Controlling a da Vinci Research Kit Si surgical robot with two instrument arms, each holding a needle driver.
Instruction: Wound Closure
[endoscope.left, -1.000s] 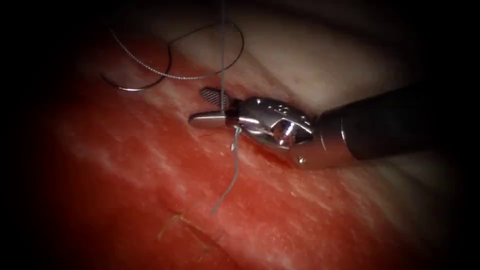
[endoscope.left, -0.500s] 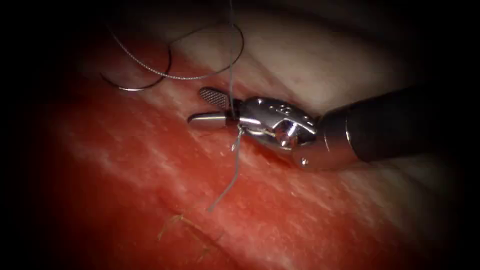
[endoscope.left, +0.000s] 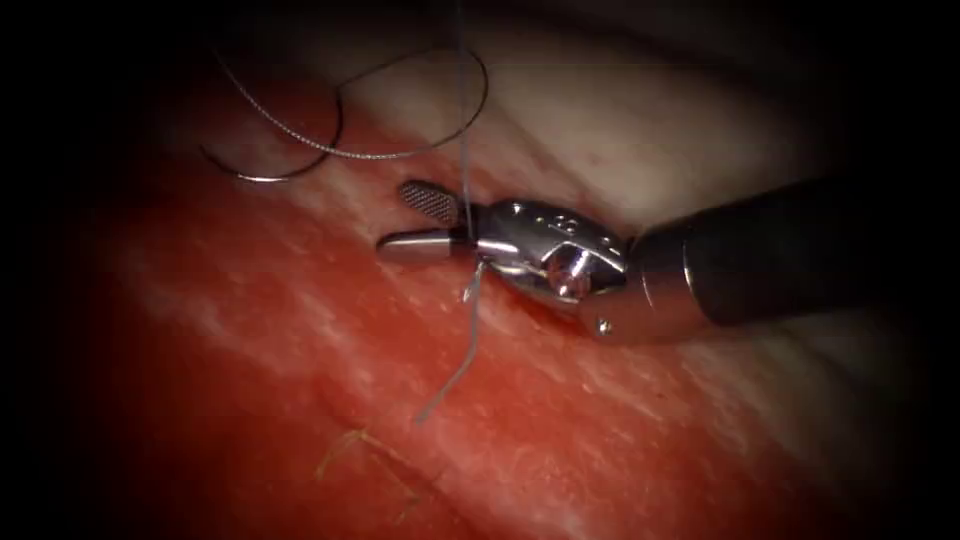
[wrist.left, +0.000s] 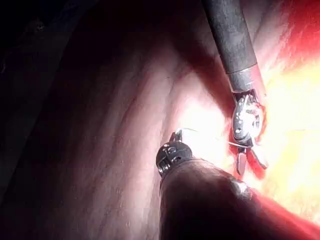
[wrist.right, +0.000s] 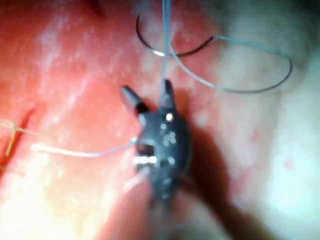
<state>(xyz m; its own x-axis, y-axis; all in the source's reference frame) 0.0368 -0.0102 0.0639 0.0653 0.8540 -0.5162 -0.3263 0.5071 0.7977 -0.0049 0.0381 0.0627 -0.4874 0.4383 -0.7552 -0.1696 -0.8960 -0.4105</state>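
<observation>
Clearly our right gripper (endoscope.left: 425, 220) gapes around the taut thread (endoscope.left: 463, 120); a careless closing could sever it.

The needle (endoscope.left: 290, 160) lies loose on the tissue (endoscope.left: 300, 330) beyond its tips; we cannot tell the left gripper's (wrist.left: 172, 150) state.

The endoscope looks down from the front; both wrist views sit close, sharing the right gripper (endoscope.left: 420, 218) over tissue (endoscope.left: 300, 330).

One needle (endoscope.left: 290, 160), one thread (endoscope.left: 462, 130), two tools, right (endoscope.left: 420, 222) and left (wrist.left: 172, 152), one tissue (endoscope.left: 300, 330)
</observation>
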